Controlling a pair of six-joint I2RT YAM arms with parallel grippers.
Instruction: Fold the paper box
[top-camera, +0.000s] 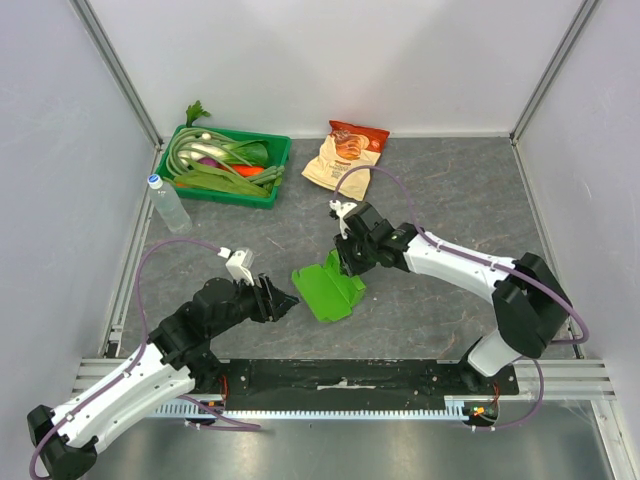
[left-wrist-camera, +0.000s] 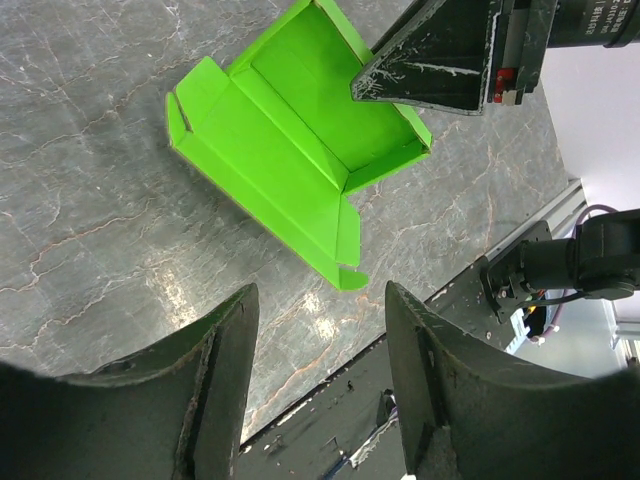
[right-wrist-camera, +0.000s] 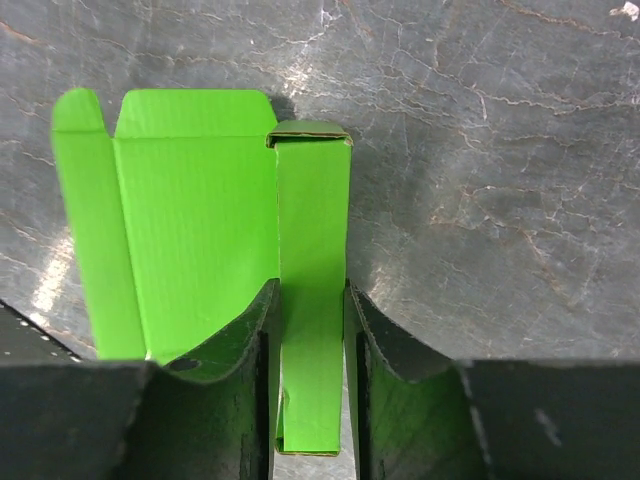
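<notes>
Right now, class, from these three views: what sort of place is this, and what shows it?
Probably a robotics lab cell: left arm and right arm bolted at a grey table, white walls in an aluminium frame, and props like a paper box, snack bag and vegetable tray.

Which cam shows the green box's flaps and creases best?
Left wrist: nearly the whole paper box lies open, creases and flaps clear. Right wrist shows only one upright panel pinched in the right gripper, plus part of the flat sheet. Top view shows it small, partly under that gripper.
</notes>
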